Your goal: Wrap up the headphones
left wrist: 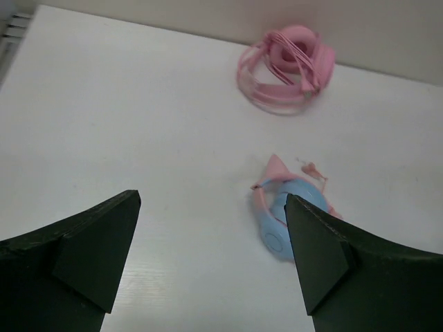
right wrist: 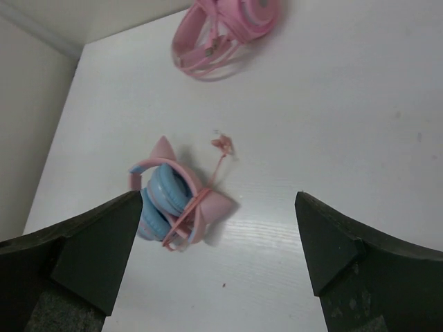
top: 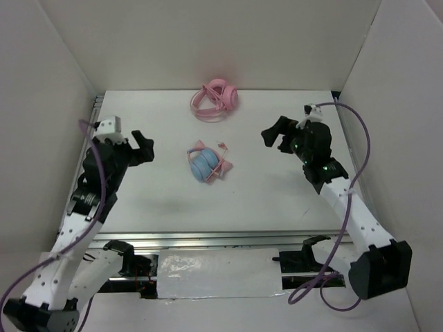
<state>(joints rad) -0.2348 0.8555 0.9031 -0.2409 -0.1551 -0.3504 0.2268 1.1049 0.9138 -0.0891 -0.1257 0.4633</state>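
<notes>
The headphones (top: 207, 164), with light blue ear cups and a pink cat-ear headband, lie folded in the middle of the table, the thin pink cable wound round them. They also show in the left wrist view (left wrist: 280, 207) and the right wrist view (right wrist: 173, 200). The cable's plug end (right wrist: 222, 144) sticks out on the table. My left gripper (top: 146, 146) is open and empty, left of them. My right gripper (top: 271, 135) is open and empty, to their right and a little farther back. Neither touches them.
All-pink headphones (top: 216, 99) with their cable wound on lie near the back wall; they also show in the left wrist view (left wrist: 287, 66) and the right wrist view (right wrist: 225, 28). White walls (top: 48, 104) close in the table on the left, right and back.
</notes>
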